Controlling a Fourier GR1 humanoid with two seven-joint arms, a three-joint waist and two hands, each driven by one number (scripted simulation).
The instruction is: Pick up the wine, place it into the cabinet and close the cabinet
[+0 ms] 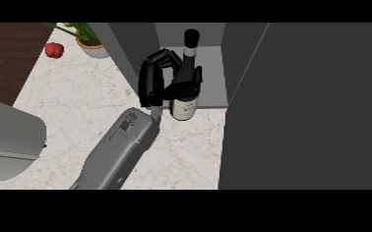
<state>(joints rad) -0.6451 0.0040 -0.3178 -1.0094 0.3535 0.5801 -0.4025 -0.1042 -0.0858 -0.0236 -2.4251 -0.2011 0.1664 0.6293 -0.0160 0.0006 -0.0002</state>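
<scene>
The cabinet (pixel 207 73) opening lies narrow between its grey walls (open door (pixel 298 108) crowding the right).

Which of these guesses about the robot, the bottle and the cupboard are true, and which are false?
1. A hand is curled round the wine bottle. True.
2. The cabinet door is shut. False: it stands open, showing the shelf inside.
3. The bottle lies flat on the counter. False: it is upright in the hand, at the cabinet's opening.
4. A potted plant stands at the counter's far left. True.
5. A red object sits beside the plant. True.
</scene>
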